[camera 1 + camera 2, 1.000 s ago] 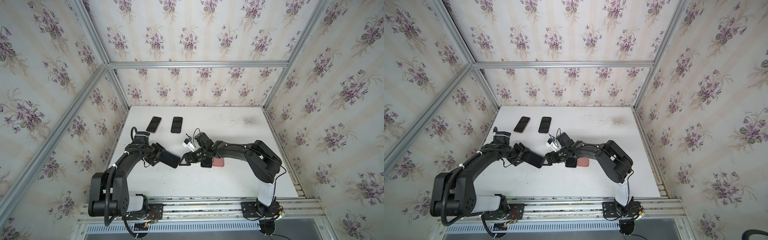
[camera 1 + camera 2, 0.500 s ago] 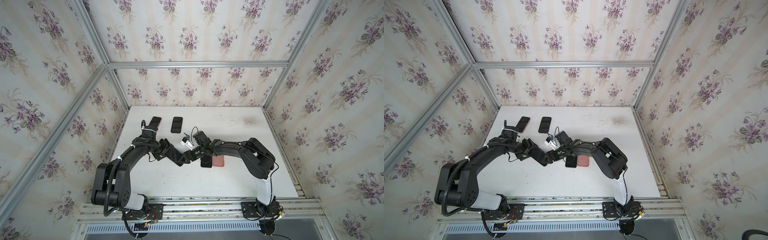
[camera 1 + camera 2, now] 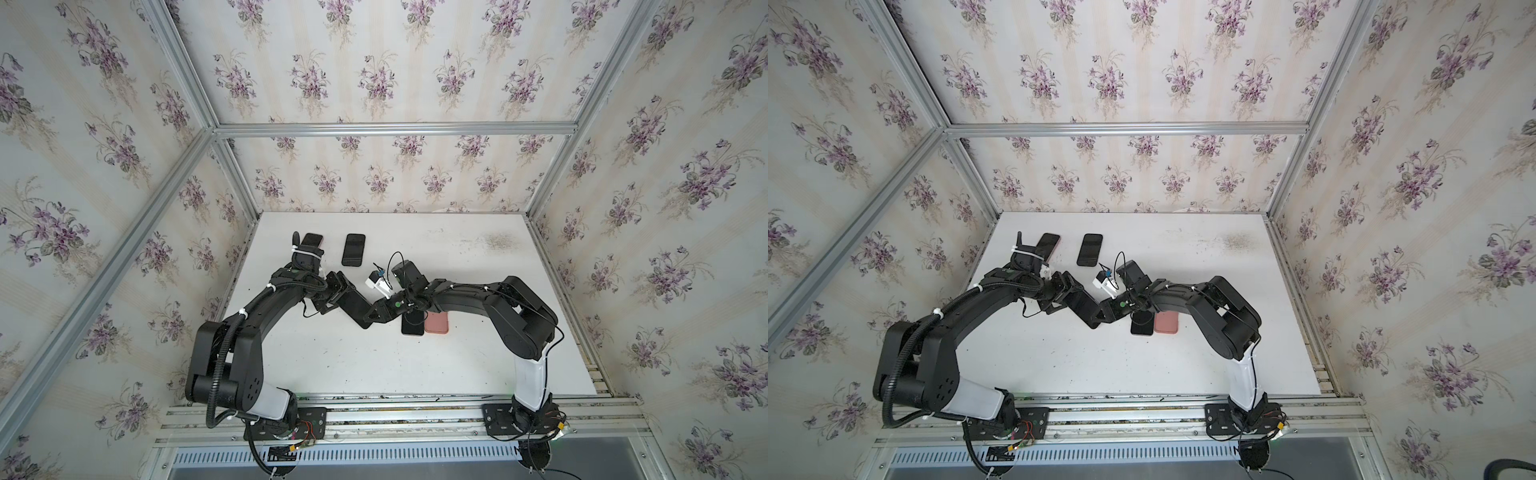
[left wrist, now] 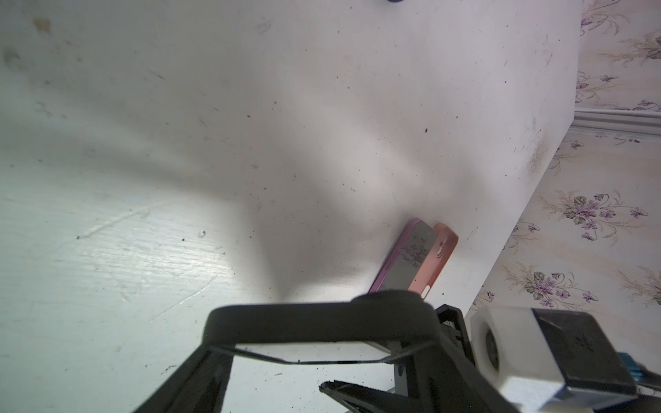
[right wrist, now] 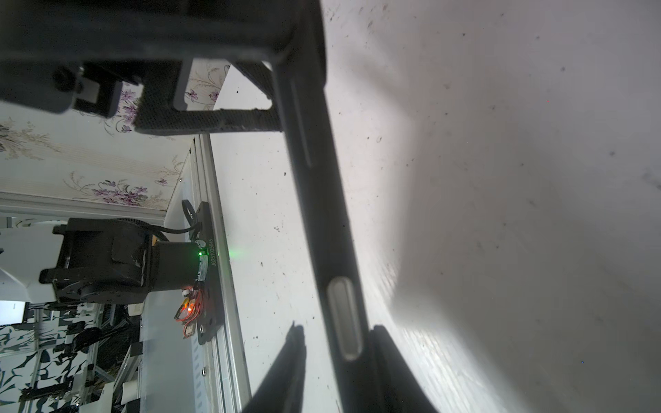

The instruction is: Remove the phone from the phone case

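— Phone in its black case: where?
— Off the table, slung between the two grippers near the middle, in both top views. Edge-on in the right wrist view, with one pale side button peeping through the case.
— Left gripper?
— Clamped on the phone across its width, jaws spread wide by it. Mostly cut off in its own wrist view: just the two dark fingers there.
— Right gripper?
— Straddles the phone's other end, jaws narrow. One finger against the case, a sliver of table beside its mate. Firm grip or not: cannot tell.
— Hidden or hard to read?
— Screen or back facing up on the held phone: cannot tell. Far-left phone half covered by the left wrist. Cased or bare, that one and its neighbour: too small to say.
— Anything else down there?
— Purple-edged phone lying flat, glass mirroring the wallpaper, right against a salmon-pink case; far ends tucked under the right arm from above.
— Surface and room?
— White tabletop, scuffed and speckled, brownish smudge toward the far right. Floral wallpaper on every wall, aluminium rails at the corners.
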`<action>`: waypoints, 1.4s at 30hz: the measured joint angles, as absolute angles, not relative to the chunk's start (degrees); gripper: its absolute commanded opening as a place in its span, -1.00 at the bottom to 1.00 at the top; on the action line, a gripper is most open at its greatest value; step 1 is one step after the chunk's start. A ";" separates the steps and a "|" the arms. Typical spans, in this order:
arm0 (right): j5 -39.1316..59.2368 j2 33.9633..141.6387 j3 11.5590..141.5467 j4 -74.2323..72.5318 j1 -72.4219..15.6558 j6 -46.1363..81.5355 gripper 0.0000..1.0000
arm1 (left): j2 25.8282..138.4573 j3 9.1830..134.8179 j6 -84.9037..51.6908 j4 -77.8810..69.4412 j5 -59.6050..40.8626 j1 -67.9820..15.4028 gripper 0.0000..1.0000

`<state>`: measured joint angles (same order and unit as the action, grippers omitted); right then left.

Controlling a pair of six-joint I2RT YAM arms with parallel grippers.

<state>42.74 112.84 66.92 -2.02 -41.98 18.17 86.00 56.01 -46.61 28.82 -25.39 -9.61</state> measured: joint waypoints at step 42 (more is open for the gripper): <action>35.75 67.00 51.24 -5.65 -24.51 -0.99 -1.00 | 83.85 100.90 -18.98 27.70 -43.66 -15.16 0.99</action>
<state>35.75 67.00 51.24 -5.65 -24.51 -0.99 83.85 100.90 -18.98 27.70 -43.66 -15.16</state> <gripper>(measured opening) 0.134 0.996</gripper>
